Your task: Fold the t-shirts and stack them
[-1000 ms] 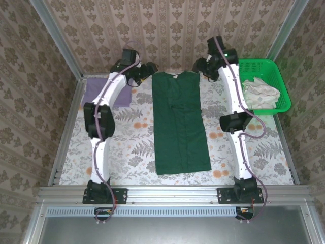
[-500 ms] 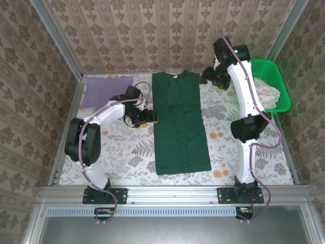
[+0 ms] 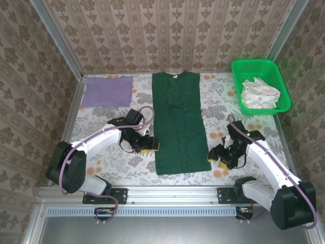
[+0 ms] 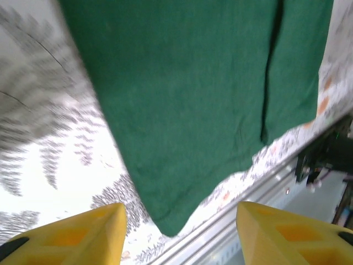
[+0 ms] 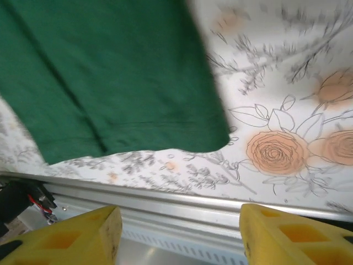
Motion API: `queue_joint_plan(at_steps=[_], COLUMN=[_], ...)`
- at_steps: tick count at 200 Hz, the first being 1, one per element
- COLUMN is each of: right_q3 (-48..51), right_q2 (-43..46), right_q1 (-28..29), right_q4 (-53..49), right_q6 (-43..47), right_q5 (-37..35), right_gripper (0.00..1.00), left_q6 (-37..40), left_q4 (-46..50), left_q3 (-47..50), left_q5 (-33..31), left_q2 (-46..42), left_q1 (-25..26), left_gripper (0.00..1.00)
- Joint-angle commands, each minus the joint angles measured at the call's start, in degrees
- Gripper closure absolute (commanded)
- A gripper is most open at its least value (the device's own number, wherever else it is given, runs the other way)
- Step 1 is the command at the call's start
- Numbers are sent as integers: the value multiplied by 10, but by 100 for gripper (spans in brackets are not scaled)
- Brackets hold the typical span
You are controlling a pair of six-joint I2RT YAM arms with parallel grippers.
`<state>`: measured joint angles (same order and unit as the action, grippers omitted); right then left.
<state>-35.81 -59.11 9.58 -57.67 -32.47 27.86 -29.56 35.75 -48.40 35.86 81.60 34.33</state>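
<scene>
Top view: the floral-print table [image 3: 269,127] runs across the frame, and down its centre lies the dark green t-shirt [image 3: 180,124]. It is folded lengthwise into a long strip, collar at the top of the frame and hem near the bottom rail.

The left arm [image 3: 96,140] sweeps in from the lower left and reaches toward the strip's left edge. The right arm [image 3: 269,162] curls in low from the lower right toward the hem's right corner.

In the upper right sits the bright green mesh basket [image 3: 259,61] with a crumpled white cloth [image 3: 260,94] inside. In the upper left is the lilac t-shirt [image 3: 107,91], a flat folded rectangle well apart from the green one.

Now the small stuff. The left gripper [image 3: 151,147] is right beside the green shirt's left edge, low on the strip. The left wrist view shows its yellow fingers [image 4: 71,237] spread apart with nothing between them. The green shirt [image 4: 187,83] fills the upper part of that view, and its hem corner points down into the gap.

The right gripper [image 3: 217,159] sits just off the hem's right corner. The right wrist view shows its fingers [image 5: 292,234] parted and empty too. The shirt [image 5: 110,72] is in the upper left there, with roses on the tablecloth to the right.
</scene>
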Motion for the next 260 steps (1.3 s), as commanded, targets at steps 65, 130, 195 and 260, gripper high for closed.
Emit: queue_joint_plan(at_steps=[65,130,195,260], right_q3=[97,94,97,97], right_q2=[-21,-90,-110,-115], right_q1=[24,34,55,57], right_q4=[214,219,233,217], right_q6=[-69,-52,-57,-68], right_q5=[4,-17,-8,-13], right_gripper=[50,56,69,99], left_q6=[-102,-83,-70,-72], left_q4=[-89,-56,-58,-50], left_q3=[86,85,81,53], left_q5=[34,21,14,-35], left_q2=[18,43,75,96], left_q1=[96,118,141,143], left_gripper=[51,50,53,95])
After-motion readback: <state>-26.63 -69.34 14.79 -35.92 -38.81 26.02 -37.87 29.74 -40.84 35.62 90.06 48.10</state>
